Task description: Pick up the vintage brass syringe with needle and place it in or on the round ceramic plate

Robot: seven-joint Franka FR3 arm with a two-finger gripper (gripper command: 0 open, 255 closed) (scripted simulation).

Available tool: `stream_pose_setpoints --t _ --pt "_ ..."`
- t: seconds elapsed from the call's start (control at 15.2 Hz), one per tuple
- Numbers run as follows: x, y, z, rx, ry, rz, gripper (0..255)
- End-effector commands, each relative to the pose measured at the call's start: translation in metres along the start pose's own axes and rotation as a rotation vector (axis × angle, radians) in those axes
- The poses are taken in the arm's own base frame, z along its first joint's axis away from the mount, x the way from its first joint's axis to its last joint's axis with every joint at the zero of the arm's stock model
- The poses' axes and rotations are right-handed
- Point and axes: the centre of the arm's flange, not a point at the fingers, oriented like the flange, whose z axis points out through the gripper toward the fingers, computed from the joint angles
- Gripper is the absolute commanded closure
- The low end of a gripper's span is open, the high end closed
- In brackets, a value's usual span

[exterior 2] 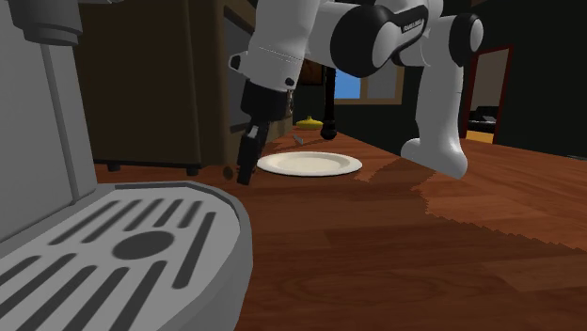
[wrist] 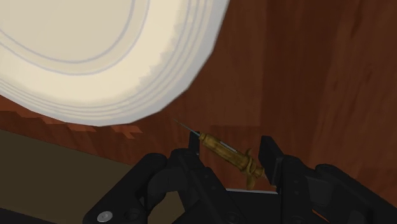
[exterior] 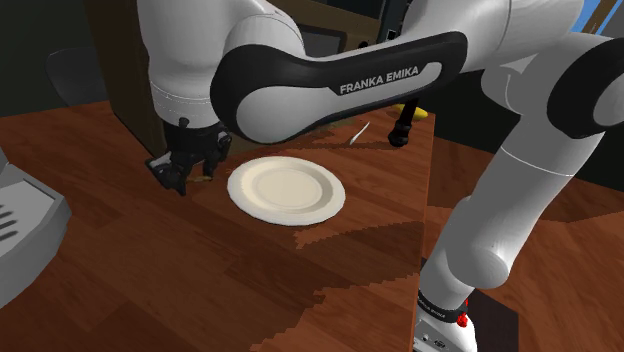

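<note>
Shoulder view: the gripper [exterior: 190,168] is low over the table [exterior: 150,270], just beside the plate [exterior: 286,188].

Second exterior view: it hangs close to the plate's left rim.

Wrist view: the fingers [wrist: 270,153] stand apart, straddling the syringe [wrist: 228,154], which lies on the table near the plate's edge. This looks like the grasp step; next, close on the barrel and lift.

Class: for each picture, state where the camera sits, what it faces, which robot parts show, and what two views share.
Shoulder: high at the robot's side, looking down on the plate; arm shows.
Second exterior: low on the table beside a grey machine, facing the plate; arm shows.
Wrist: on the hand, over the syringe; fingers show.
All share the plate.
</note>
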Motion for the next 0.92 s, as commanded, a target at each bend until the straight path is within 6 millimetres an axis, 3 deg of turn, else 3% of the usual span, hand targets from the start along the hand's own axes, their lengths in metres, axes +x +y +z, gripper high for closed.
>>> stream_pose_setpoints --t 0.0,0.86 --pt "0.005 0.003 -0.008 -0.001 -0.002 0.004 255" --pt "0.024 0.012 -0.071 -0.001 -0.002 0.004 255"
